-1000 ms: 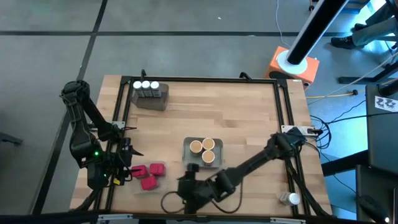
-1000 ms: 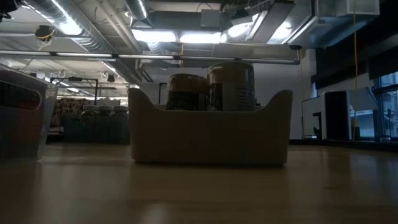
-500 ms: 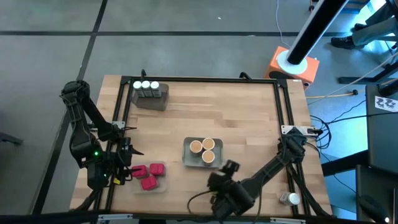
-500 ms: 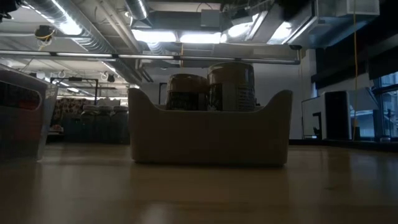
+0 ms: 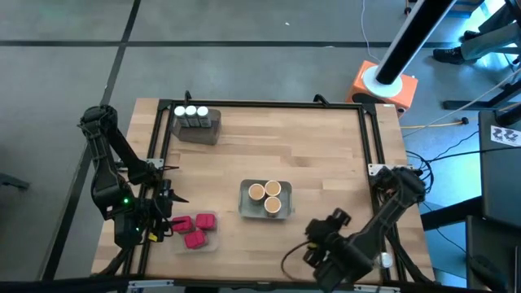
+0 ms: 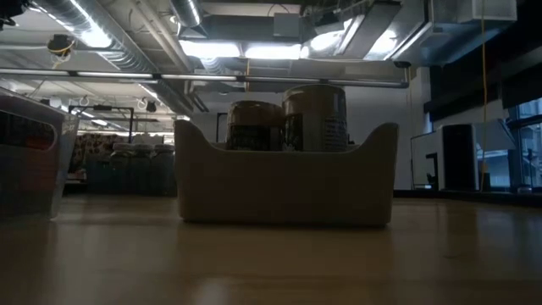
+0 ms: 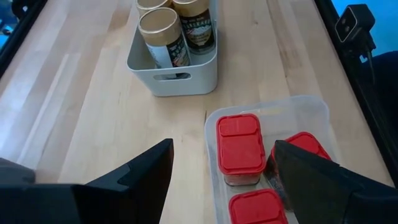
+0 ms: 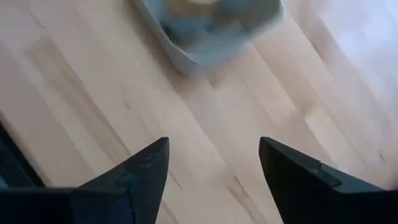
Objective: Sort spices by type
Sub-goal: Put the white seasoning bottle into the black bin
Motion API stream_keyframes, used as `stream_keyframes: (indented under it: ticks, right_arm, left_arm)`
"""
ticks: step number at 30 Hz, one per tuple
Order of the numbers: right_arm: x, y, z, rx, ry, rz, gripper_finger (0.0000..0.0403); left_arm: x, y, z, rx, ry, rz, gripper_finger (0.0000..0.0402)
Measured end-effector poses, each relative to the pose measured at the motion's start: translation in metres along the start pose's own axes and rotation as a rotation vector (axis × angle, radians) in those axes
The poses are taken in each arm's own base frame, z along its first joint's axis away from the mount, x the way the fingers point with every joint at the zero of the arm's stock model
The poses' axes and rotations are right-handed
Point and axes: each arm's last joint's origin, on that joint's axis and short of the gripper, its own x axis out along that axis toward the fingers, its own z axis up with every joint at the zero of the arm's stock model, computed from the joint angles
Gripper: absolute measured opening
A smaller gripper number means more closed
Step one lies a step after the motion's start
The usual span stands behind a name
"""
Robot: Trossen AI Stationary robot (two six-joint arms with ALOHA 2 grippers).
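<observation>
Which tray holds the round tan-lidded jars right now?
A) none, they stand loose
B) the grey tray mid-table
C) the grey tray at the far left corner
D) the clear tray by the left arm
B: the three tan-lidded jars stand inside the grey tray at mid-table.

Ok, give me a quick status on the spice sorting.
Left gripper open over red boxes. Right gripper open, empty, near table's front edge. Tan-lidded jars and white-capped jars trayed. One jar loose by right arm.
</observation>
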Motion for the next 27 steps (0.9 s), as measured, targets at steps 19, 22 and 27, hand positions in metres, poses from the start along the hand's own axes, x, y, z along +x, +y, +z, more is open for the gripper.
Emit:
stream_keyframes:
  ticks: [19,22,27]
  right_arm:
    - [0.012,-0.038,-0.069,0.03,0.726,-0.142,0.0248]
    - [0.01,-0.038,-0.071,0.036,0.821,-0.134,0.0248]
    - [0.011,-0.03,-0.071,0.052,0.816,-0.063,0.0271]
  left_arm:
    - [0.0,0.001,0.001,0.032,-0.041,0.033,0.0262]
    - [0.0,0.001,0.001,0.034,-0.042,0.034,0.0262]
    - [0.0,0.001,0.001,0.064,-0.041,0.034,0.0262]
